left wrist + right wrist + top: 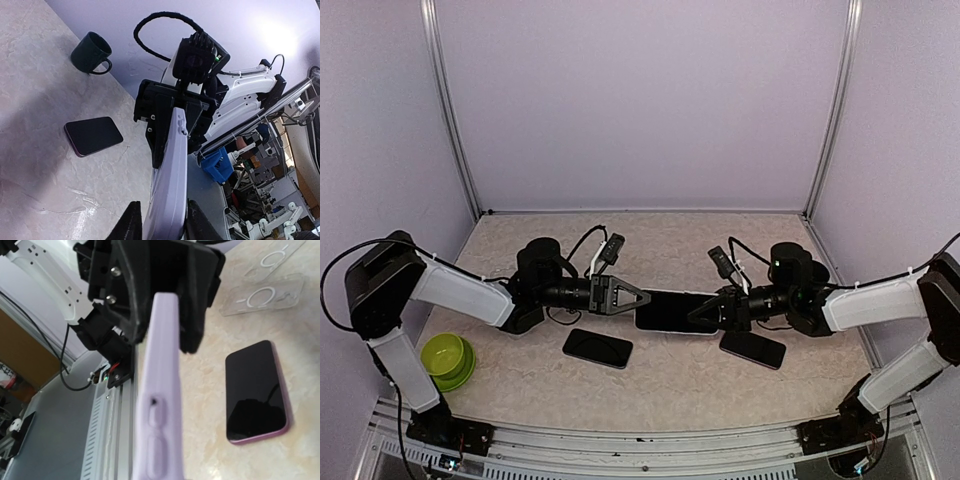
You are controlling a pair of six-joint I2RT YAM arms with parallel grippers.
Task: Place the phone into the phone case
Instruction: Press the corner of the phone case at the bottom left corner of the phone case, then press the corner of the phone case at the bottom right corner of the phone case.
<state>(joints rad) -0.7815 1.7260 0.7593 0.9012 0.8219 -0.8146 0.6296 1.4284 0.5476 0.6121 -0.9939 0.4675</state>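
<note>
**Cased phone gripped by 1 tool**

A pale marbled worktop between lilac walls carries everything. Over its middle, the left tool is open around 1 short end and the right tool pinches the other short end of the lilac case, which seems raised off the surface. Its dark upper face looks like the phone lying inside, though I cannot tell whether every corner is seated. A spare handset lies flat nearer the left arm, and a second handset nearer the right. The case is probably light and rubbery with a flexible rim, while the phone is stiff, glassy, slick and breakable. The safest hold is across the case's side walls, clear of the buttons, pressing at the corners rather than on the screen.
</note>
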